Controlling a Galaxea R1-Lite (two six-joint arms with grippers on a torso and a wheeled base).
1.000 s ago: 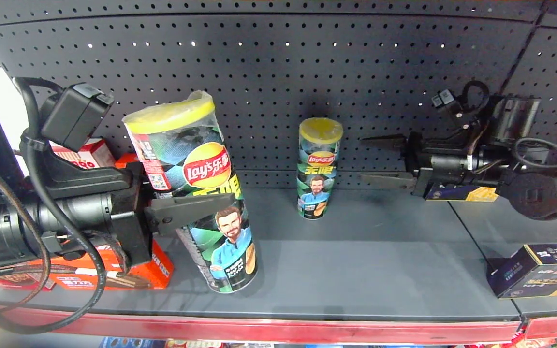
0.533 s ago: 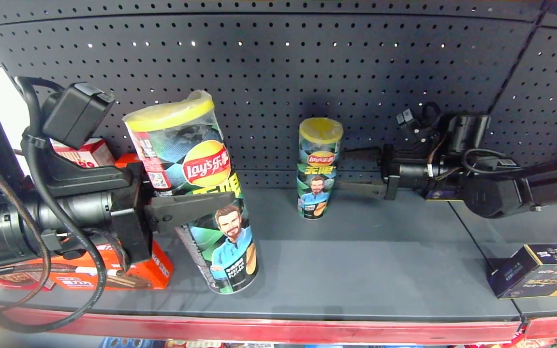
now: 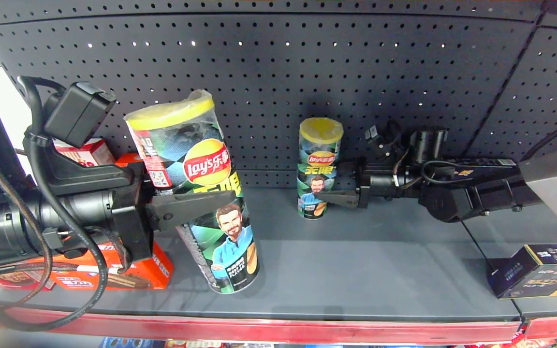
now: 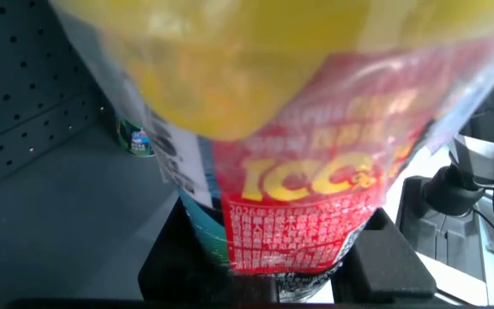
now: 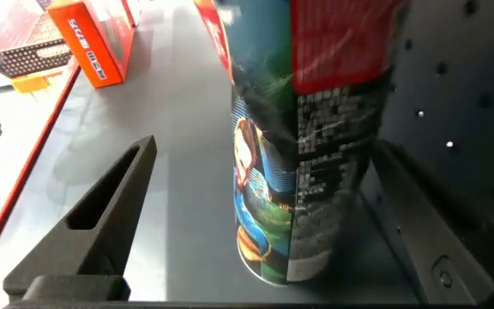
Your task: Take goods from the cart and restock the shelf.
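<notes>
Two chip cans on the grey shelf [image 3: 356,270]: logging the near can [image 3: 211,232] tilting slightly by the front edge, with the left gripper [image 3: 189,195] clamping its middle. Logging the far can [image 3: 318,164] standing upright a little in front of the pegboard [image 3: 278,72], sitting between the spread fingers [image 5: 93,232] of the right gripper [image 3: 340,183], with a gap showing on one side.

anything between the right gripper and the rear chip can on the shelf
Nothing visible: the right gripper is open and straddles the rear chip can. The front chip can, held by the left gripper, stands clear of it.
</notes>
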